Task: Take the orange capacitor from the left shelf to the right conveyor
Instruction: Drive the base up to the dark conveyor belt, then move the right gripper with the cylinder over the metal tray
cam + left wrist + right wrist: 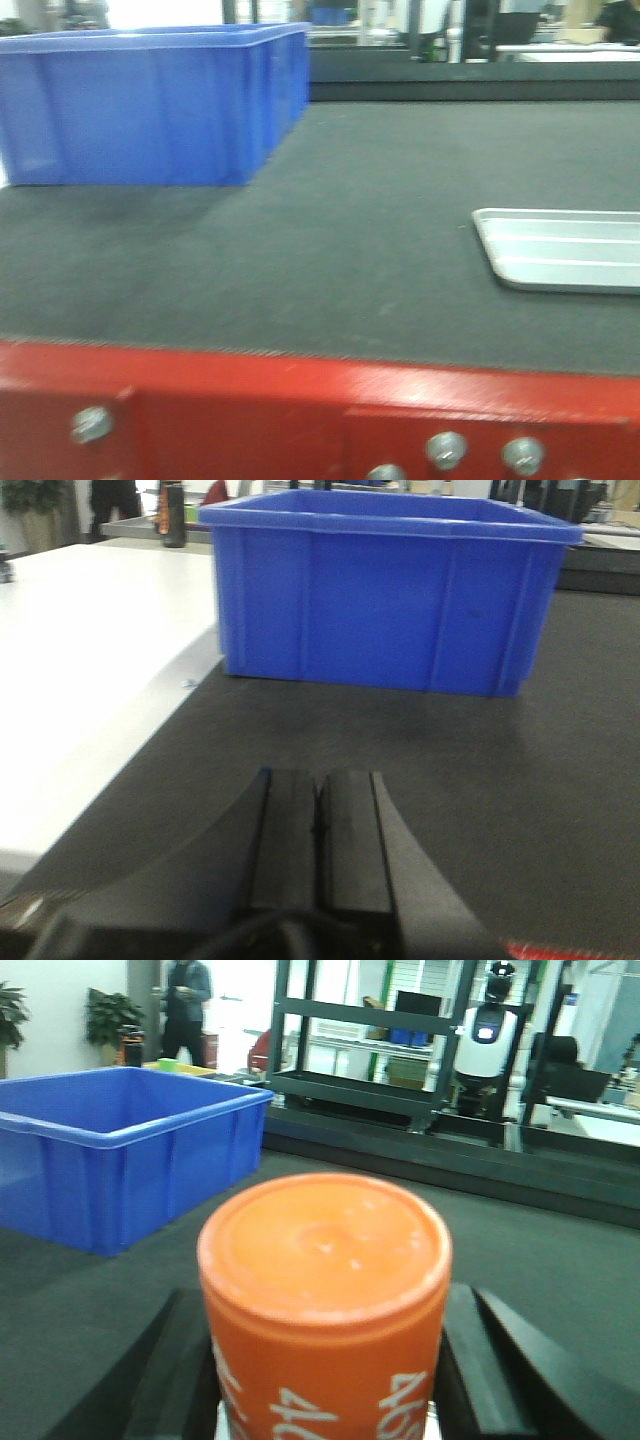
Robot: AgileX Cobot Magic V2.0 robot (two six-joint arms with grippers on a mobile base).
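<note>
Conveyor [300,250]: wide dark grey belt with a red front edge [250,385], filling the front view. The capacitor does not show in that view. A blue bin [150,105] stands on the belt at far left and a shallow silver tray [565,250] lies at right, with bare belt between them, well apart from both. A white desk [80,660] borders the belt on the left. The steel shelf is in the background of the right wrist view. Left hand [320,830]: jaws pressed flat together, nothing between them, low over the belt and pointing at the bin. It plays no part here. Right hand [330,1405]: jaws spread to the width of the can, one dark finger on each side of it, holding the orange capacitor [325,1260]. The capacitor therefore lies inside the right hand, not ahead of it or beside it, and the right arm is the one that matters. Its long axis runs vertical: flat top up and towards the wrist camera, white numerals running along the side, base hidden below the frame. Whether the base touches the belt cannot be told. The belt extends ahead of and around the can, with the bin off to its left. Judgement: the carry is nearly done and what remains is the set-down. That move turns on keeping the axis upright so the flat base meets the belt squarely; a tilted release would probably let the can tip and roll.
</note>
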